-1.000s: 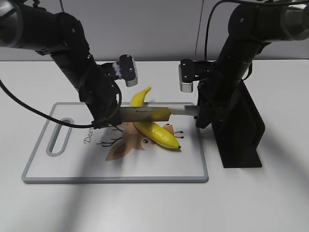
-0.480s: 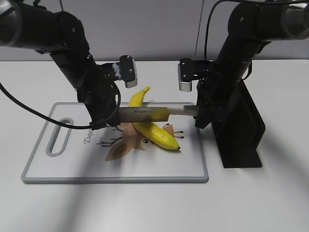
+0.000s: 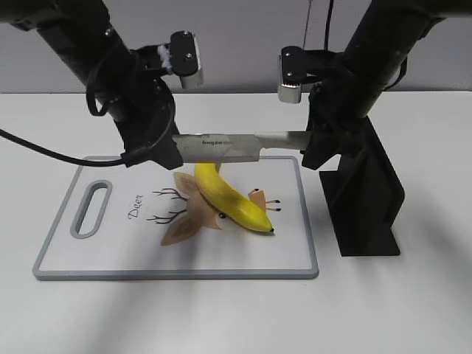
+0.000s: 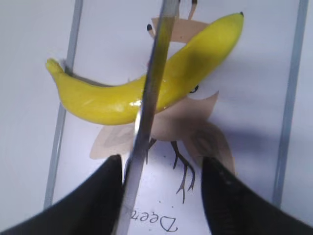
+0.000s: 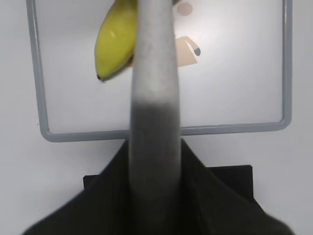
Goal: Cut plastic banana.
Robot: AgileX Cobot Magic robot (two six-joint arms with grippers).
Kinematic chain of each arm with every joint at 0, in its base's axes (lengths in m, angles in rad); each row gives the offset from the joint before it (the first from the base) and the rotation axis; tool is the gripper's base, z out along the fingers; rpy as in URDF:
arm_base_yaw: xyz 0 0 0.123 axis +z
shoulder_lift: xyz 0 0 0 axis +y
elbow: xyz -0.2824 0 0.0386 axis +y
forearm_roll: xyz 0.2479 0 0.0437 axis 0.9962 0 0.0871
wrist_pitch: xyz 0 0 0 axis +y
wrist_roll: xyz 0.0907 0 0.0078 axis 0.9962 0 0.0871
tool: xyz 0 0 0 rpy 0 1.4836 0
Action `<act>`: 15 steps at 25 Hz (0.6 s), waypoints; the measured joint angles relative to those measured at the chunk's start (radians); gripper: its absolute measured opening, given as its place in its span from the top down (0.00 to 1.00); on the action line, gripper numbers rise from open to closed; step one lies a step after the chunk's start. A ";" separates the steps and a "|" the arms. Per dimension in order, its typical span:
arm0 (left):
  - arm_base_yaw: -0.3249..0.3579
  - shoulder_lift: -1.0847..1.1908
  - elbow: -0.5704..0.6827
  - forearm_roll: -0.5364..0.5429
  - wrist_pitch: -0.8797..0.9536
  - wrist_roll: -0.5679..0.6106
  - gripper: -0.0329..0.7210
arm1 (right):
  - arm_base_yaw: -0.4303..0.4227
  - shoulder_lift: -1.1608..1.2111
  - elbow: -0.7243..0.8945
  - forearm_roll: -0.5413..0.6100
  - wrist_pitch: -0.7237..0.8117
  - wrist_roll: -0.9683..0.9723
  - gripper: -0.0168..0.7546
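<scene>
The plastic banana (image 3: 230, 200) lies whole on the white cutting board (image 3: 110, 247), over a deer drawing. A steel knife (image 3: 221, 145) hangs level above the banana's stem end, apart from it. My right gripper (image 3: 310, 156) is shut on the knife's grey handle (image 5: 154, 98). My left gripper (image 3: 151, 157) is at the blade tip, jaws apart, with the blade (image 4: 156, 73) resting against one finger. In the left wrist view the blade crosses over the banana (image 4: 107, 103). The right wrist view shows the banana's dark tip end (image 5: 115, 44) beside the handle.
A black knife stand (image 3: 365, 206) sits on the table just right of the board, under my right arm; it also shows in the right wrist view (image 5: 225, 176). The board has a slot handle (image 3: 88, 210) at its left end. White table lies all around.
Both arms have risen and lifted the knife off the banana. The banana has shifted a little nearer and to the left on the board.
</scene>
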 joint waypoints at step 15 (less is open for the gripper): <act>-0.001 -0.288 0.000 0.090 -0.083 -0.326 0.15 | 0.000 -0.214 0.000 -0.129 0.139 0.355 0.75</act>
